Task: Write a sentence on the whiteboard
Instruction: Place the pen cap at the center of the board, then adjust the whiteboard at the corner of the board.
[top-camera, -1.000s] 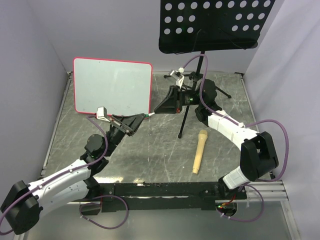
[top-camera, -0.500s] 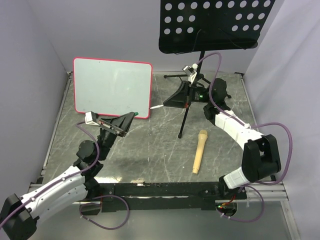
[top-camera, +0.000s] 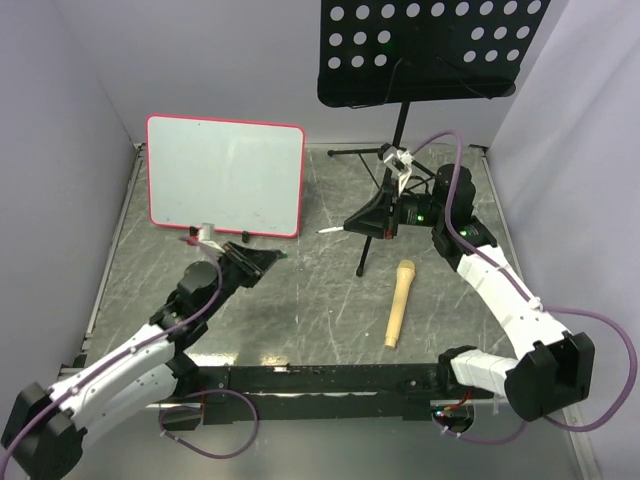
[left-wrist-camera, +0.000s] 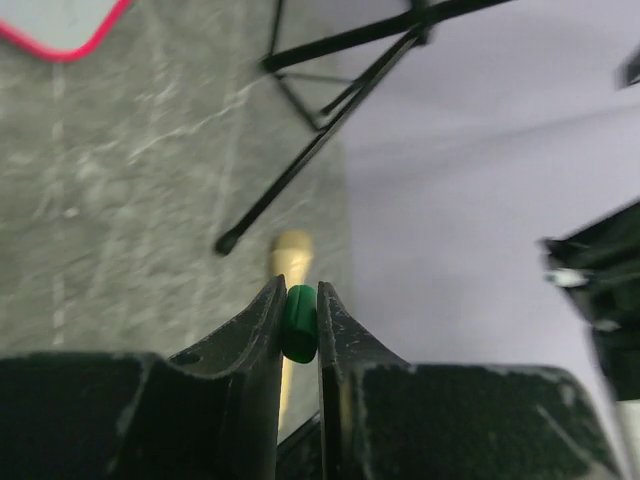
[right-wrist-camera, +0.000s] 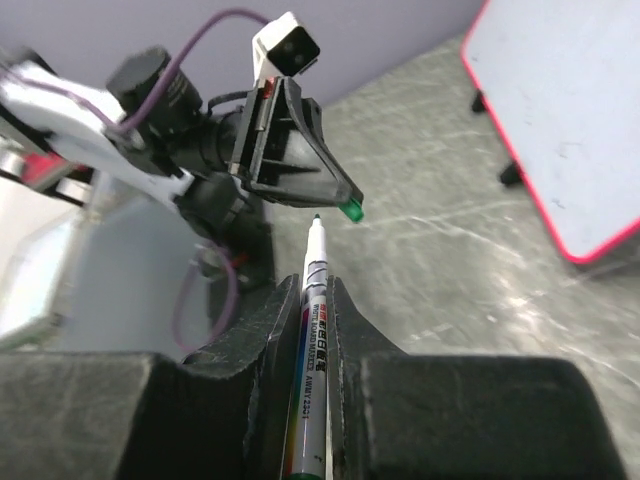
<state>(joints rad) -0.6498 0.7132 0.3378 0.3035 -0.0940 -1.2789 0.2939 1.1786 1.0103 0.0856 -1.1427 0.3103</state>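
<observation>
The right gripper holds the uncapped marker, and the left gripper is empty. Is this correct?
Not quite. The left gripper is not empty: the left wrist view shows it shut on a small green cap. The right gripper does hold the uncapped marker.

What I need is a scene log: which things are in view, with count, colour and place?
whiteboard: 1, white with pink-red frame, standing far left.
music stand: 1, black, far right of centre.
microphone: 1, tan, lying on table right of centre.
table: 1, grey marbled, under everything.
marker: 1, white, uncapped, in right fingers.
cap: 1, green, between left fingers.
left fingers: 2, black, shut on cap.
right fingers: 2, black, shut on marker.
</observation>
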